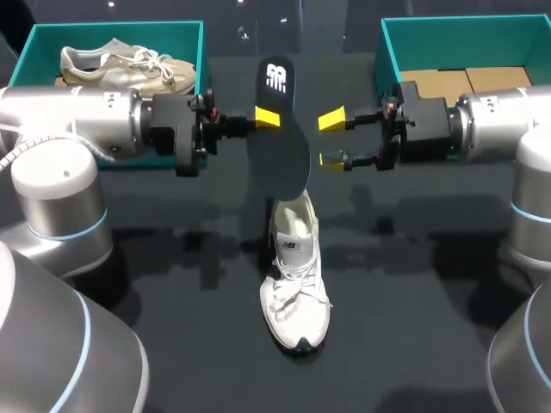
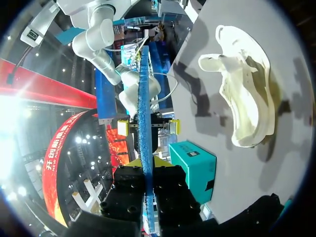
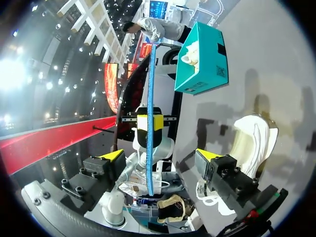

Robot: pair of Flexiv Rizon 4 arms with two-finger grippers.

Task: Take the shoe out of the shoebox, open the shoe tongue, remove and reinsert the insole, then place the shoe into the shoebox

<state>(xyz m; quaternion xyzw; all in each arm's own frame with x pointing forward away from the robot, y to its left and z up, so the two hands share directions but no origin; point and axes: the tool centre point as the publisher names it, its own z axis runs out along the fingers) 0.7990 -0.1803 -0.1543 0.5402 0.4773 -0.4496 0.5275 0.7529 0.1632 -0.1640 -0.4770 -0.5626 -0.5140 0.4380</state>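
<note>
The left arm [image 1: 69,120] and right arm [image 1: 504,120] are made of fat, rounded silver-grey links; a thin light-blue ring [image 1: 65,234] marks each joint seam; a few small dark dots sit on each forearm; a pale cable [image 1: 19,141] loops along the left arm; each wrist ends in a black, blocky section with small red spots; the left gripper [image 2: 146,165] and right gripper [image 1: 330,138] are black, with slim rods leading to wedge-shaped bright yellow tips [image 1: 268,116]; in the wrist views the black finger blocks show round screw holes [image 2: 129,210].
</note>
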